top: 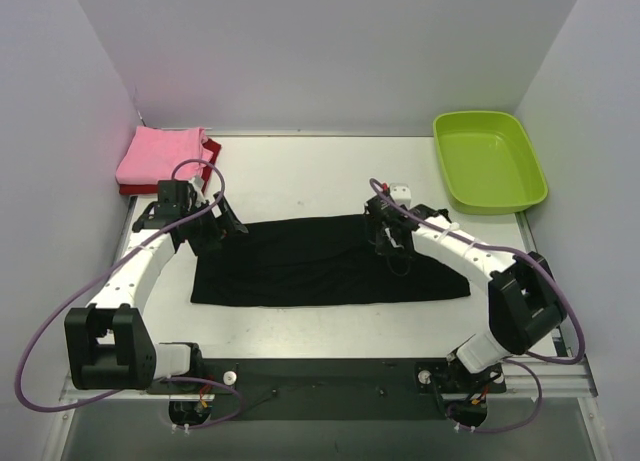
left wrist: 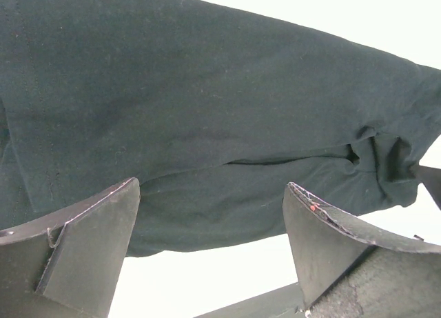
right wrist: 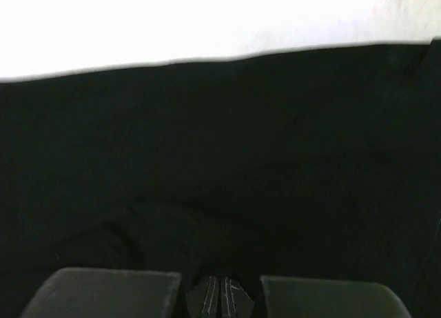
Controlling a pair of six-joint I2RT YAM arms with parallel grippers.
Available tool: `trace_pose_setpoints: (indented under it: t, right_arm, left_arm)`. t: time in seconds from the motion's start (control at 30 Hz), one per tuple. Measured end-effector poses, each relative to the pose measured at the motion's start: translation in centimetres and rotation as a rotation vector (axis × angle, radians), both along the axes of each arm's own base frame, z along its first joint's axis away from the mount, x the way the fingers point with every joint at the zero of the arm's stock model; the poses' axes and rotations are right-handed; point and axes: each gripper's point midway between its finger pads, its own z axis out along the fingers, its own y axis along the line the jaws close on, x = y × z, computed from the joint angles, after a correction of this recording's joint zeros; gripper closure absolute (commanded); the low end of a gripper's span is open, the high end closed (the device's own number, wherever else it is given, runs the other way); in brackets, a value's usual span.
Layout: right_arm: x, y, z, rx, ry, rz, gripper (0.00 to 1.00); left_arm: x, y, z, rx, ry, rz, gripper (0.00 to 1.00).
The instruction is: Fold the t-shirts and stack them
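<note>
three shirts on the table (top: 300,171). black shirt (top: 320,266) lies flat as a wide band across the middle, between my two arms. pink shirt (top: 160,153) sits folded on top of the dark red shirt (top: 212,163) in the far left corner. my left gripper (top: 225,226) is spread wide over the black shirt's far left edge. my right gripper (top: 392,249) is pressed together, pinching a stitched fold of the black shirt right of its middle. lime-green tub (top: 488,161) sits far right.

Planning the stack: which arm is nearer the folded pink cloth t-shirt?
Left. The left arm ends close to the pink cloth t-shirt, on its near side, jaws open; the right arm is far to its right, jaws shut on the black cloth t-shirt.
</note>
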Motion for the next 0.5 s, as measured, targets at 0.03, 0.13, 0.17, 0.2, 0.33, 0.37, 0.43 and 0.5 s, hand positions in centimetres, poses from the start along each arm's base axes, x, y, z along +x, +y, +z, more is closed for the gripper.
trace_pose_setpoints:
  t: [0.03,0.13,0.17,0.2,0.33,0.37,0.43,0.5]
  right_arm:
    - [-0.7,0.1,-0.3,-0.007,0.009,0.011,1.0]
    - [-3.1,0.1,-1.3,-0.032,0.047,0.032,1.0]
    - [-3.8,0.2,-1.5,-0.038,0.055,0.039,1.0]
    - [-4.6,0.3,-1.6,-0.04,0.061,0.047,1.0]
    - [-7.0,1.2,-1.1,-0.037,0.059,0.095,0.95]
    - [-7.4,1.5,-0.8,-0.033,0.052,0.108,0.94]
    - [-8.2,2.1,-0.4,-0.024,0.042,0.128,0.9]
    - [-9.1,2.5,-0.4,-0.027,0.042,0.147,0.78]
  left_arm:
    - [0.0,0.0,0.1,0.0,-0.003,0.0,0.06]
    - [0.0,0.0,0.3,-0.001,-0.012,0.0,0.06]
    - [0.0,0.0,0.4,-0.001,-0.014,0.0,0.06]
    - [0.0,0.0,0.5,-0.001,-0.017,0.0,0.06]
    - [-0.1,0.0,0.7,-0.001,-0.026,0.0,0.06]
    - [-0.1,0.0,0.8,-0.001,-0.028,0.0,0.06]
    - [-0.1,0.0,1.0,-0.002,-0.034,0.0,0.06]
    - [-0.2,0.0,1.1,-0.002,-0.04,0.0,0.06]
